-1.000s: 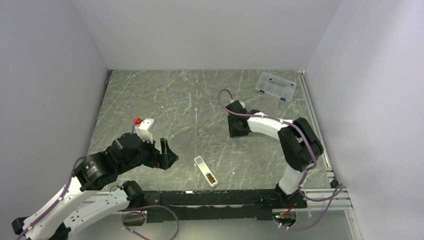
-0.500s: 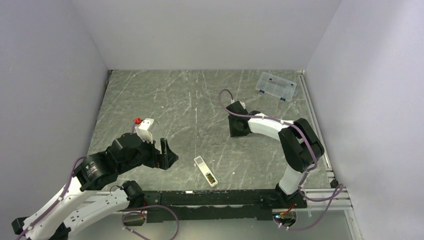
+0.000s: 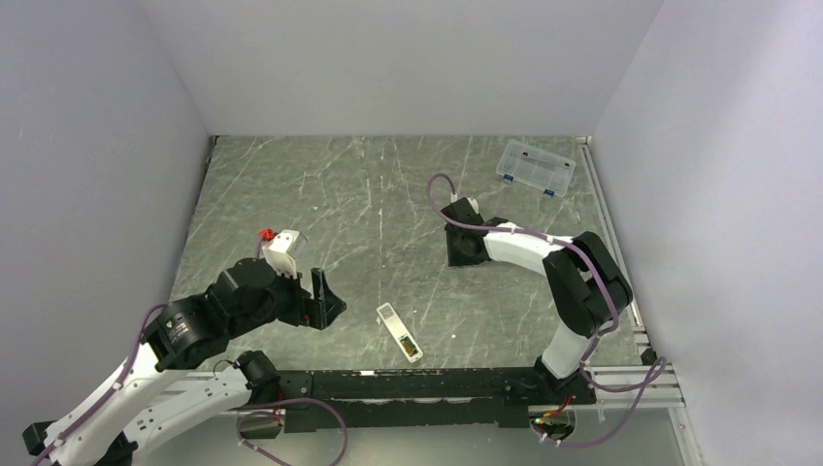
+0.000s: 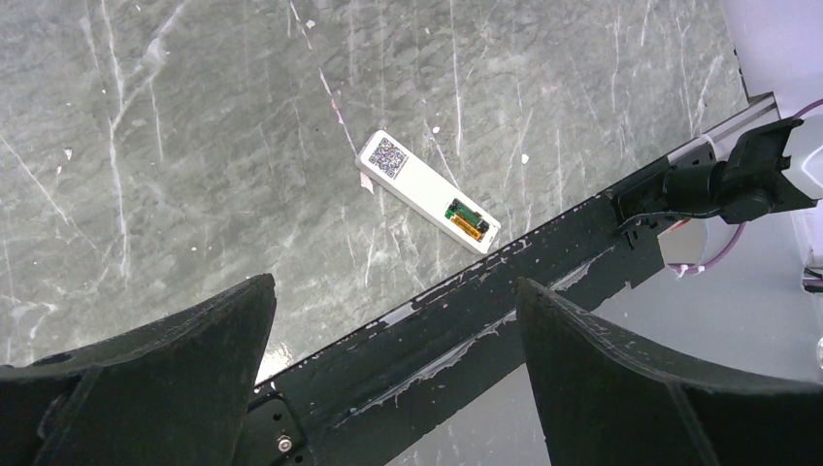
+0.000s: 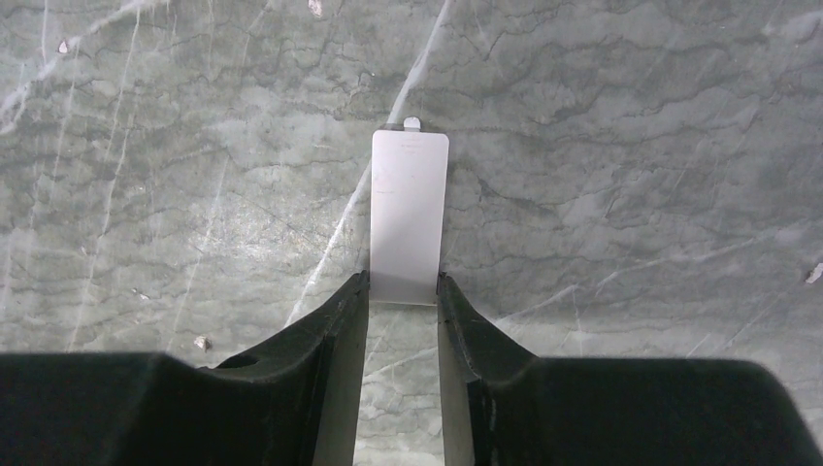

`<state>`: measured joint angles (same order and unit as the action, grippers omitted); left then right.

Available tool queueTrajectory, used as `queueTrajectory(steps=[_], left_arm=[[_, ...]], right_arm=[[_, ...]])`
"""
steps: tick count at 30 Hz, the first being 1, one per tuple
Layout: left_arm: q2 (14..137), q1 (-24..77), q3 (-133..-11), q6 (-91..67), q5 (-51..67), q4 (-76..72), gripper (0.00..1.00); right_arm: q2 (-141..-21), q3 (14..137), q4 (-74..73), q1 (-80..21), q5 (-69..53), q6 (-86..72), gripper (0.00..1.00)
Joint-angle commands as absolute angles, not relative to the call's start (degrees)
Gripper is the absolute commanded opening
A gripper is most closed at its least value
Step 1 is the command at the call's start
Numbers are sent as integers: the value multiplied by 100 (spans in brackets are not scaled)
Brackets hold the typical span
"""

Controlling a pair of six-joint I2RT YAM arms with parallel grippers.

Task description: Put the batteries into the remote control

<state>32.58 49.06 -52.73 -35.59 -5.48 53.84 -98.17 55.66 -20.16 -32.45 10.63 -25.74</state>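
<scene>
The clear compartment box [image 3: 535,167] sits in the far right corner of the marbled grey bench [image 3: 320,184], well apart from both arms. The black mounting rail [image 3: 408,381] runs along the near edge.

The remote control [image 3: 400,333] lies face down on the bench between the two arm bases. It is angled, with one end just beside that rail. Its recess is uncovered at that end, and the batteries [image 4: 466,217] sit in it side by side, one dark green and one orange. A code sticker marks the other end. The flat white cover piece [image 5: 409,216] lies apart from the remote, out toward mid-bench, flat on the stone with its small tab pointing away from the right wrist.

The left arm is folded low on its own side, with its forearm reaching toward the centre. The left end effector [image 3: 325,296] hangs above the bench just left of the remote, its fingers spread wide. The right arm reaches out from its base and bends back toward the centre, wrist tipped down. The right end effector [image 5: 403,291] has drawn in narrow around the cover's near end, and both fingertips [image 5: 354,301] touch its long edges, pinching it.

Compared with a second ago, the remote, box and left arm sit unchanged. The right wrist has barely moved.
</scene>
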Motion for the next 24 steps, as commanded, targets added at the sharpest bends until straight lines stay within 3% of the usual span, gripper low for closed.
queueTrajectory(steps=[1, 14, 24], left_arm=[[3295, 4918, -5282, -3551, -591, 5212, 99], [3315, 4921, -5287, -3542, -597, 5199, 99], [3305, 4919, -5282, -3542, -588, 5194, 99]], right_arm=[[-9762, 5396, -2194, -3234, 977, -2685, 18], [-9243, 5288, -2395, -3299, 921, -2672, 16], [-8603, 5083, -2869, -4033, 1256, -2862, 15]])
